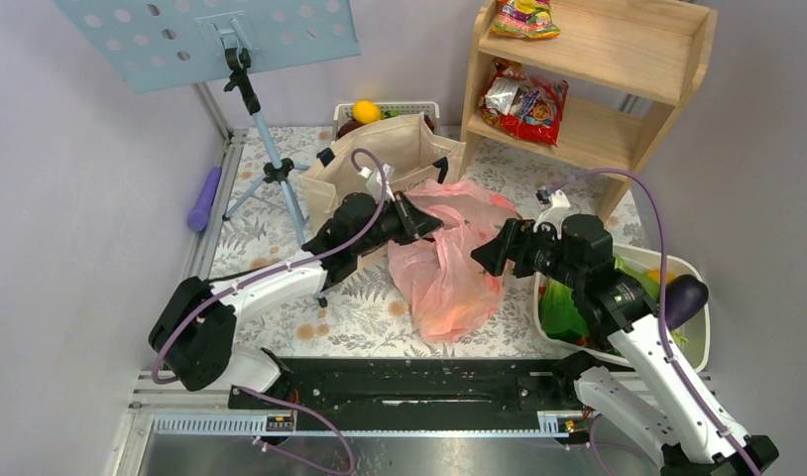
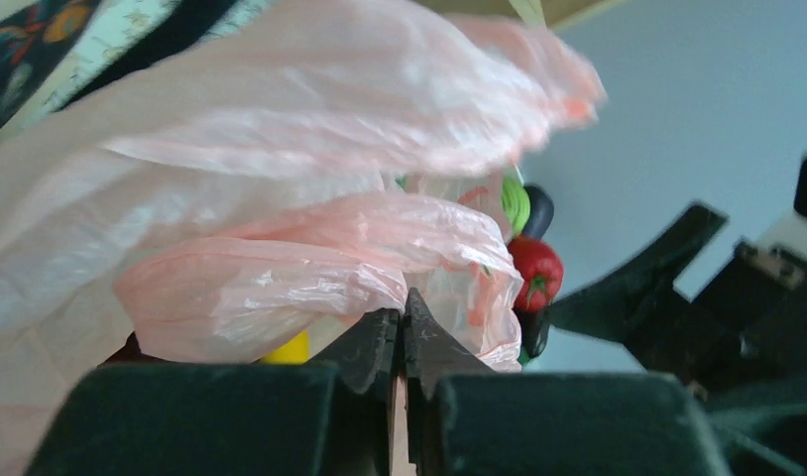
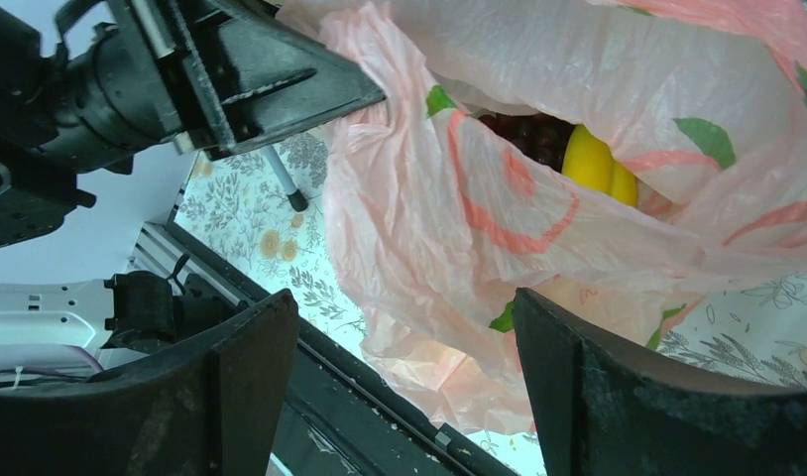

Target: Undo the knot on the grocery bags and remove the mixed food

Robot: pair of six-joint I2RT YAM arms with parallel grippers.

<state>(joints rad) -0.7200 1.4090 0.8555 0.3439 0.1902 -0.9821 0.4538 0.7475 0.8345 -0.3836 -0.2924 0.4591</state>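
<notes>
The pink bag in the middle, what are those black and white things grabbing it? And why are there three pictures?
Those are two robot arms with pinching claws instead of hands. The big picture looks down from above. The other two come from little cameras on each arm's wrist, so you see that arm's own claws up close.

The pink bag is a thin plastic grocery bag lying on a flowery table. The left gripper has its claws squeezed shut on a fold of the bag. The right gripper is wide open, holding nothing, with the bag in front of it.

Inside the bag you can spot something yellow and something dark beside it. Behind the bag stands a beige tote. A wooden shelf holds snack packets, and a white tub on the right holds vegetables.
</notes>
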